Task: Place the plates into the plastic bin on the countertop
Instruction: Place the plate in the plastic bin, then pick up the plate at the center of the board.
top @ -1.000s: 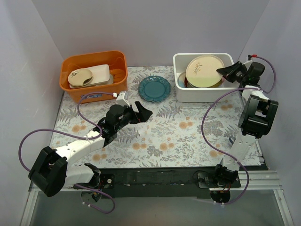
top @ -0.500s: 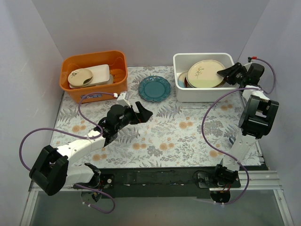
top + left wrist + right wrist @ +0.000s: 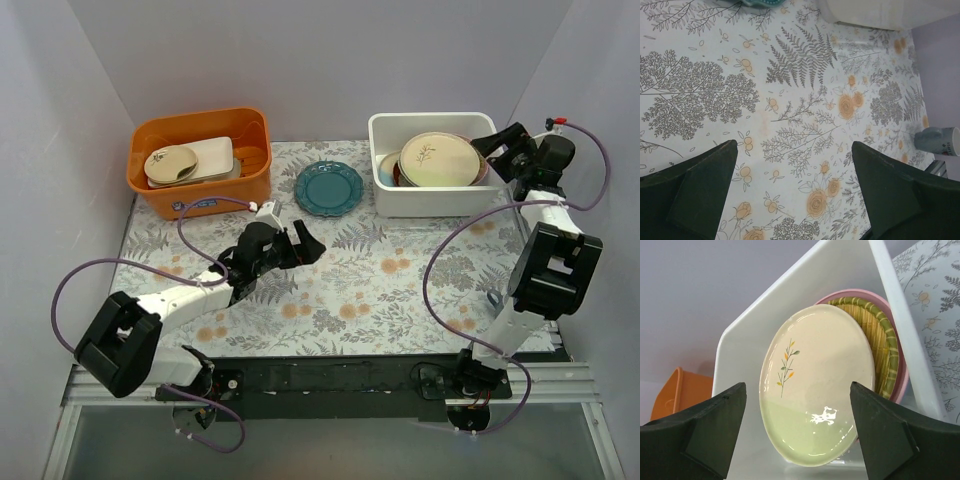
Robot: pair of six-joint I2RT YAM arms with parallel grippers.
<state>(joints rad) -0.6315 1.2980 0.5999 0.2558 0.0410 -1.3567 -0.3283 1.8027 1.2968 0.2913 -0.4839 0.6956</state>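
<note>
Cream with a leaf sprig, the top plate (image 3: 437,158) lies on a stack inside the white bin (image 3: 432,201) at 1 o'clock on the countertop (image 3: 400,272). A woven yellow-green plate (image 3: 876,325) and a pink plate (image 3: 867,294) show beneath it, and a teal plate (image 3: 329,187) sits on the counter near the bin's 9 o'clock side. I see the right gripper (image 3: 492,143) at the bin's 3 o'clock rim, fingers spread wide and holding nothing. The left gripper (image 3: 303,243) hangs over the counter at 6 o'clock of the teal plate, likewise wide apart and empty, and an orange tub (image 3: 200,116) stands at 11 o'clock.
</note>
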